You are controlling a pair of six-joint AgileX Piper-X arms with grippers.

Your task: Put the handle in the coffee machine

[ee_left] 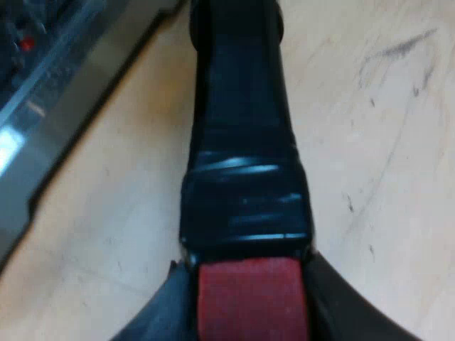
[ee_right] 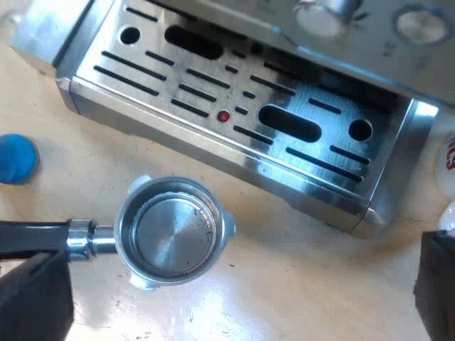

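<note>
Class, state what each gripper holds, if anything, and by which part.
The left gripper holds the holder by the red end of its handle. The right gripper, open over the table, holds nothing.

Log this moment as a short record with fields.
holder: loose, in front of the espresso machine's drip tray, basket facing up, not locked in
left gripper: closed on the holder's handle at its red end
right gripper: open, above the holder
tamper: blue, apart from the holder
</note>
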